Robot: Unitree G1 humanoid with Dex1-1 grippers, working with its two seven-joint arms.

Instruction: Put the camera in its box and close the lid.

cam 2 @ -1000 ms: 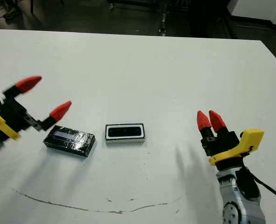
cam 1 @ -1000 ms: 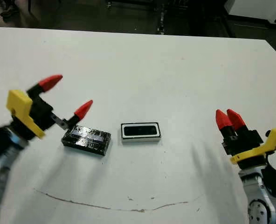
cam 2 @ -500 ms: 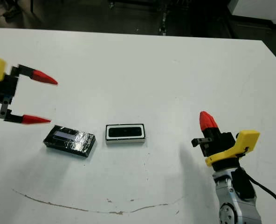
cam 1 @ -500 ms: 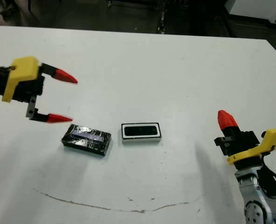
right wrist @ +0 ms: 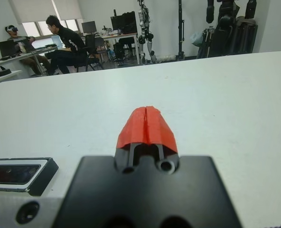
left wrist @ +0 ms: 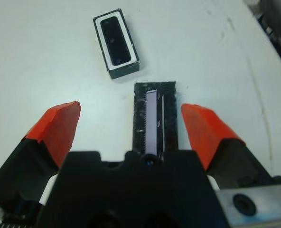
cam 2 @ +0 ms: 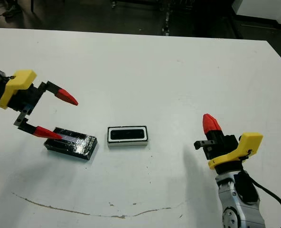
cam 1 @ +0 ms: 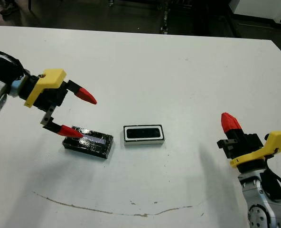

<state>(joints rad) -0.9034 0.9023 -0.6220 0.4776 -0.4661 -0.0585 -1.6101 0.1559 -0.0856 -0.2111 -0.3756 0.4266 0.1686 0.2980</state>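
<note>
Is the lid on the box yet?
No: the lid lies on the table beside the box, whose top is uncovered.

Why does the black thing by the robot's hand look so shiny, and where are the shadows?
In the left wrist view, the lid has a pale strip of glare down its crinkled top. In the left eye view, soft grey shadows lie on the table below the left gripper and beside the right gripper.

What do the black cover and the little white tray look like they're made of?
The lid looks wrapped in glossy black tape or film: crinkled, shiny, with a pale reflective strip. The box seems white card or plastic, matte, with a thin dark rim; which one is unclear.
</note>
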